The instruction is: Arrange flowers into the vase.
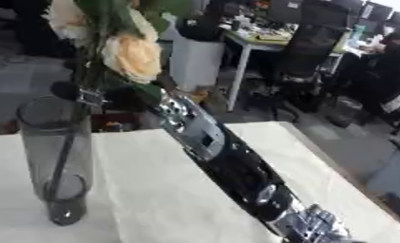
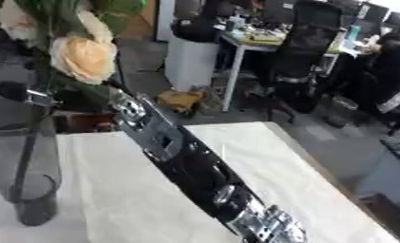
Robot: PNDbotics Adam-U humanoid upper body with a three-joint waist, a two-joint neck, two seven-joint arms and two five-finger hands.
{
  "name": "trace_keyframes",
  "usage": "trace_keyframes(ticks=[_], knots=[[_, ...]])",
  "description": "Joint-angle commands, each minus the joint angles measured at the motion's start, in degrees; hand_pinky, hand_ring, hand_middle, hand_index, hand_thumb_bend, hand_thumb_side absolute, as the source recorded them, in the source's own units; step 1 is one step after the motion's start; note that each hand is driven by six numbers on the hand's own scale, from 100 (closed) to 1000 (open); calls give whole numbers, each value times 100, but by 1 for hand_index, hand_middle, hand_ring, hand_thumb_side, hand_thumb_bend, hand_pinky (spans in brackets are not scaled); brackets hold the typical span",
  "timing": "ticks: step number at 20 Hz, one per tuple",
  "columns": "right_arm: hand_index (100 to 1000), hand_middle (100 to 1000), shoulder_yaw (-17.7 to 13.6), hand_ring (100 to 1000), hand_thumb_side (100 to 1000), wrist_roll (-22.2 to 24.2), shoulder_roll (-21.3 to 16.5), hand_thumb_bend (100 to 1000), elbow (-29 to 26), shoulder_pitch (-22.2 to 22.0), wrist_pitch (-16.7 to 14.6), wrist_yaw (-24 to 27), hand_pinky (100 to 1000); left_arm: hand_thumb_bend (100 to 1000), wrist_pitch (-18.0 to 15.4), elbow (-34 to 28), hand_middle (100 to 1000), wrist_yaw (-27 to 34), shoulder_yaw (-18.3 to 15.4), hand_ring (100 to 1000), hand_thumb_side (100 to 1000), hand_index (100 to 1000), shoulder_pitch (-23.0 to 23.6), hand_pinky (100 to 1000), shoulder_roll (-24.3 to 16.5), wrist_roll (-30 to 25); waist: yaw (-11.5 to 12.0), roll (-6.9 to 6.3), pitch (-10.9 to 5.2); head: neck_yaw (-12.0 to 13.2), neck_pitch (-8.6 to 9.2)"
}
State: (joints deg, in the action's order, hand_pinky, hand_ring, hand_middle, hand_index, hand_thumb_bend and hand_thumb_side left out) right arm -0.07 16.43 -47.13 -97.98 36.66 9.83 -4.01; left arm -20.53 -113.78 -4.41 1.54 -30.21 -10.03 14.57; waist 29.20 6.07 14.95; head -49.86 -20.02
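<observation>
A tall dark glass vase (image 1: pixel 57 156) stands on the white-covered table (image 1: pixel 153 199) at the left. A dark stem (image 1: pixel 63 156) runs down inside it to near the bottom. Above the vase's mouth are a cream rose (image 1: pixel 132 57), a second pale bloom (image 1: pixel 66 16) and green leaves (image 1: pixel 111 16). My right arm (image 1: pixel 199 133) reaches in from the lower right. Its hand (image 1: pixel 124 97) sits just above the vase's rim, curled round the flower stems and partly hidden by leaves. The left hand does not show.
The table's right edge (image 1: pixel 319 156) runs diagonally down to the lower right. Beyond the far edge stand a white bin (image 1: pixel 195 61), a desk (image 1: pixel 252 40) and black office chairs (image 1: pixel 307 52). A brown object (image 2: pixel 179 99) lies on the floor.
</observation>
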Motion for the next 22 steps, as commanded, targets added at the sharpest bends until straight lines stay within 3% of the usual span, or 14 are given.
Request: trace_keyframes(ticks=[1, 22], knots=[[990, 744, -132, 1000, 891, 50, -252, 731, -156, -2, -8, -86, 1000, 100, 8, -81, 963, -14, 4, 950, 1000, 952, -45, 640, -58, -16, -16, -47, -128, 22, 81], [989, 754, -371, 1000, 884, -67, -337, 737, -354, -420, 48, -152, 1000, 100, 26, -81, 964, -53, -20, 950, 1000, 952, -30, 643, -89, 23, -242, -70, -166, 84, 46]])
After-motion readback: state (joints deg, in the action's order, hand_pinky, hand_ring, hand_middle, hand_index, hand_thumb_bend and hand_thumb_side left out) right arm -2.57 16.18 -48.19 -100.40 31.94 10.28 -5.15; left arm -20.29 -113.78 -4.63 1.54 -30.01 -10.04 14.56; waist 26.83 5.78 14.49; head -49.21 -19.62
